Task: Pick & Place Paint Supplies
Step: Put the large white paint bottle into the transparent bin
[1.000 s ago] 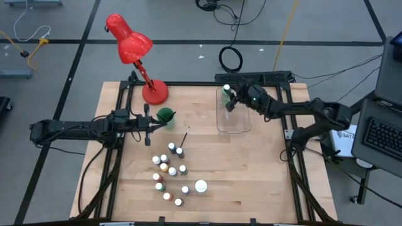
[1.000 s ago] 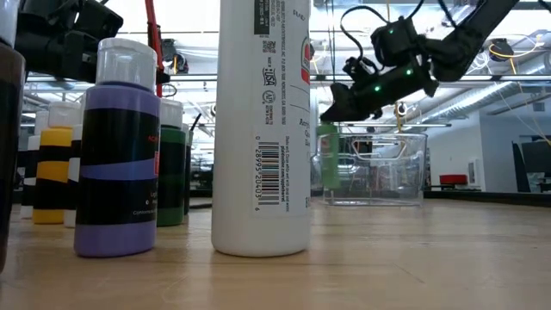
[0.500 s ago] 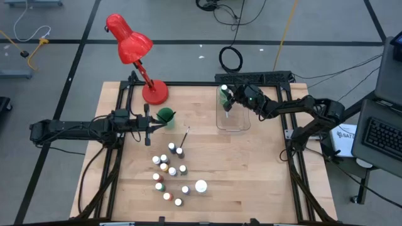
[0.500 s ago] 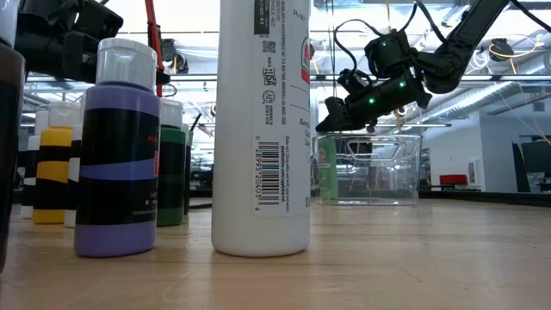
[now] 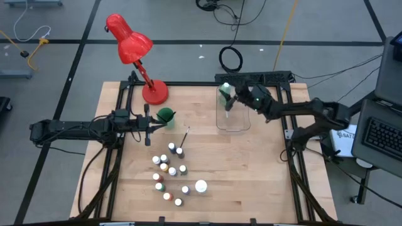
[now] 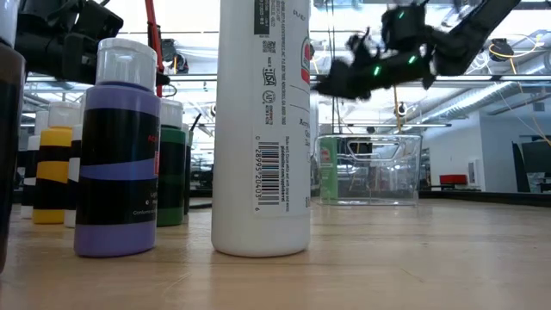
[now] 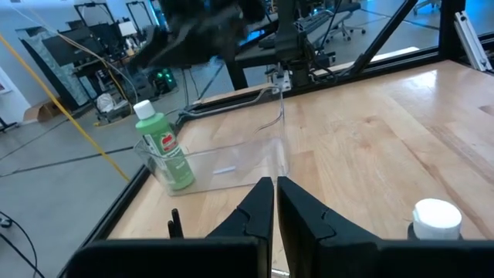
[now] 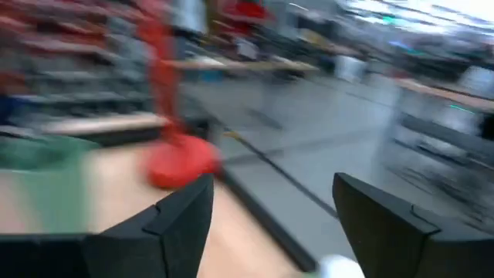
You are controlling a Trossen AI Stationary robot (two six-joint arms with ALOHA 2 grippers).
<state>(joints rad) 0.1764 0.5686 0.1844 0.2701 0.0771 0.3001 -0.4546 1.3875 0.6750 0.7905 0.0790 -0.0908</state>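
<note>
The green paint bottle [image 5: 223, 96] [image 7: 165, 153] [image 6: 327, 169] stands upright on its base inside the clear bin [image 5: 242, 122], in its far left corner. My right gripper [image 5: 232, 100] [image 6: 322, 86] [image 8: 272, 224] hovers open above the bottle, touching nothing. The small white-capped paint bottles [image 5: 169, 169] and the big white bottle [image 5: 200, 186] [image 6: 263, 129] stand on the table near its front. A thin paintbrush [image 5: 186, 137] lies beside them. My left gripper [image 5: 149, 130] [image 7: 274, 197] waits shut, left of the green cup [image 5: 166, 115].
A red desk lamp [image 5: 135, 50] stands on its round base at the table's far left corner. The green cup sits just in front of it. Bare wood lies between the bin and the bottle cluster and along the table's right side.
My right gripper has lowered the green bottle onto the bin's floor, let go of it and risen clear above the bin, tipping from slanting down to about level. The bottle stays upright in the bin's far left corner.
</note>
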